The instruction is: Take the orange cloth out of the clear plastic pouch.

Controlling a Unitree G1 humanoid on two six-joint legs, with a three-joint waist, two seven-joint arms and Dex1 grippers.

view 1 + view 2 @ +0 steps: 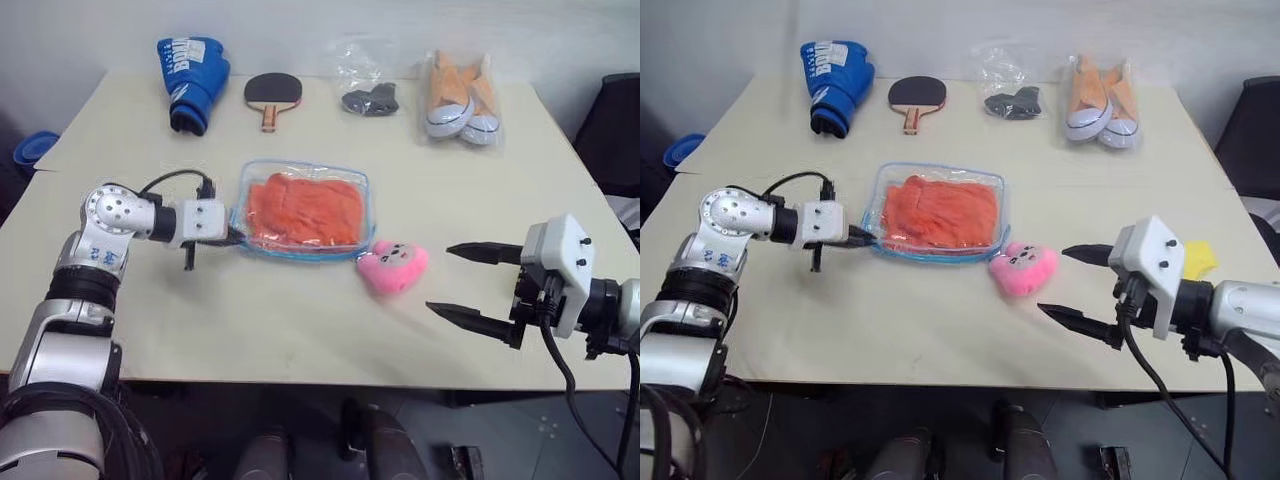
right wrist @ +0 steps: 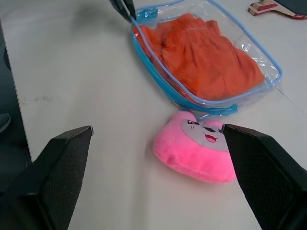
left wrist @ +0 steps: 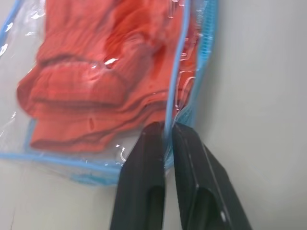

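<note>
The clear plastic pouch (image 1: 243,203) with light blue zipper edging lies flat in the middle of the table. The orange cloth (image 1: 305,208) is folded inside it and fills most of it. My left gripper (image 1: 236,238) is at the pouch's near left corner. In the left wrist view its two black fingers (image 3: 144,163) are shut on the blue edging (image 3: 184,57), with the cloth (image 3: 86,72) just beyond them. My right gripper (image 1: 440,280) hovers open at the table's right front, apart from the pouch (image 2: 268,72), with nothing between its fingers.
A pink plush toy (image 1: 393,267) lies between the pouch and my right gripper. Along the far edge are a blue glove (image 1: 195,80), a table tennis paddle (image 1: 272,93), a thin bag with a black item (image 1: 368,98) and bagged sneakers (image 1: 460,98). A yellow piece (image 1: 1198,258) is at the right.
</note>
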